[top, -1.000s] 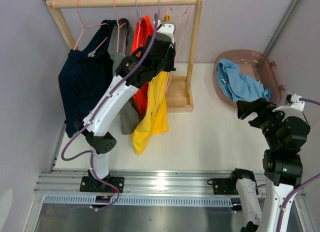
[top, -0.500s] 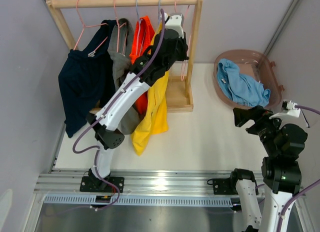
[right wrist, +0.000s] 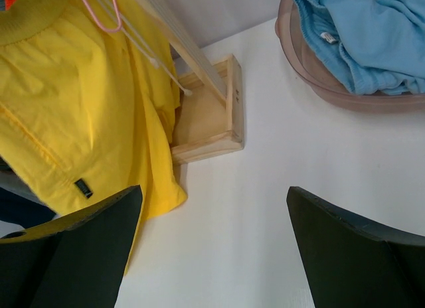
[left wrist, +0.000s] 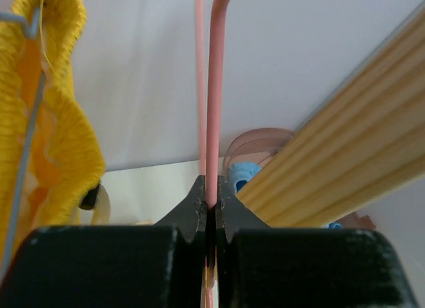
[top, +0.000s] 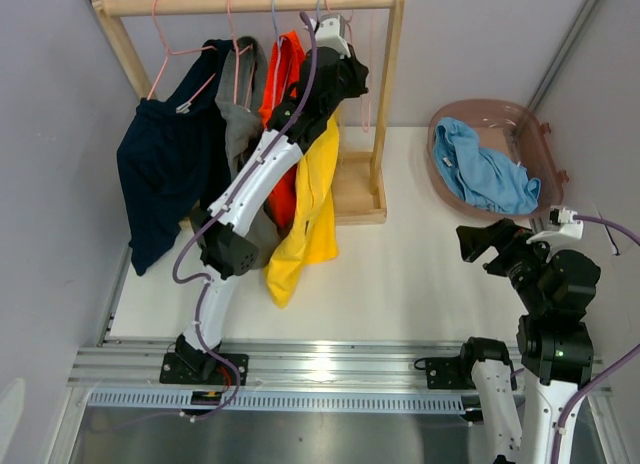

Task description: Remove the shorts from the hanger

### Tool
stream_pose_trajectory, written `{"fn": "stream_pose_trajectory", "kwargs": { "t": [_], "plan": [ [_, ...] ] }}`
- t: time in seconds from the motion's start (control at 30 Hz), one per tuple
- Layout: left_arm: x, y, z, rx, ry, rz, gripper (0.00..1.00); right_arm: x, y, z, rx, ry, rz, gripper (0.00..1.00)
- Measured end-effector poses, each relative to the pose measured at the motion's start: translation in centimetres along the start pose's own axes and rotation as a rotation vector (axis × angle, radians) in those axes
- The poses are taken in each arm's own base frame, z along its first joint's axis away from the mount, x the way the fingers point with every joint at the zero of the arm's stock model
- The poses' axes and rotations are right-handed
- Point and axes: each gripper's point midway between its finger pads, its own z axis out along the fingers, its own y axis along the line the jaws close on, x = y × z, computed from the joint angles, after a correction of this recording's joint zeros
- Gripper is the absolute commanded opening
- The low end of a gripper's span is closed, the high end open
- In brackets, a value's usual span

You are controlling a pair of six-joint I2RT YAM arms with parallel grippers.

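Note:
Four pairs of shorts hang on the wooden rack: navy, grey, orange and yellow. The light blue shorts lie in the pink basin. My left gripper is high up by the rail, right of the yellow shorts. It is shut on a thin pink hanger wire; I see no shorts on that hanger. My right gripper is open and empty above the table. The yellow shorts and light blue shorts show in its view.
The rack's wooden rail runs along the back, with its right post and wooden base beside my left gripper. The post fills the right of the left wrist view. The basin stands at the back right.
My left gripper has moved level toward the rail, still shut on the pink hanger. My right gripper has sunk and shifted a little left.

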Motion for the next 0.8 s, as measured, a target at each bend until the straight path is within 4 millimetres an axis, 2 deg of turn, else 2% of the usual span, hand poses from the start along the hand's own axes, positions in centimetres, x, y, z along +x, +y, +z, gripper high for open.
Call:
{"fn": "stream_pose_trajectory", "kwargs": {
  "t": [0.2,0.3,0.33,0.43,0.47,0.53,0.63,0.7,0.73,0.8],
  "plan": [
    [0.1,-0.5,1.4,0.058,-0.03,-0.026,0.01,1.7,-0.8,0.9,0.006,0.042,0.03,1.0],
    [0.4,-1.0,1.5,0.085,-0.023,-0.026,0.07,2.2,-1.0,1.2,0.003,0.054,0.044,0.99],
    [0.5,-1.2,1.5,0.094,-0.018,-0.025,0.22,2.3,-1.0,1.2,0.001,0.057,0.048,0.99],
    [0.9,-1.8,1.3,0.122,-0.003,-0.004,0.59,2.1,-0.8,1.3,-0.007,0.05,0.055,0.99],
    [1.1,-1.3,1.4,0.101,-0.002,0.014,0.78,2.0,-0.7,1.3,-0.009,0.047,0.054,0.99],
    [1.2,-0.4,1.4,0.081,0.007,0.034,0.91,2.0,-0.7,1.3,-0.012,0.045,0.053,0.99],
    [1.5,0.0,1.0,0.07,0.025,0.046,0.99,2.1,-0.7,1.3,-0.011,0.047,0.053,0.99],
    [1.8,0.0,0.2,0.067,0.055,0.05,0.99,2.1,-0.7,1.2,-0.012,0.046,0.053,0.99],
    [2.6,0.1,-0.3,0.063,0.086,0.054,0.99,2.0,-0.6,1.1,-0.012,0.044,0.052,0.99],
    [2.3,-0.9,-2.3,0.082,0.112,0.058,0.99,1.8,-0.3,0.7,-0.016,0.036,0.049,0.99]
  ]
}}
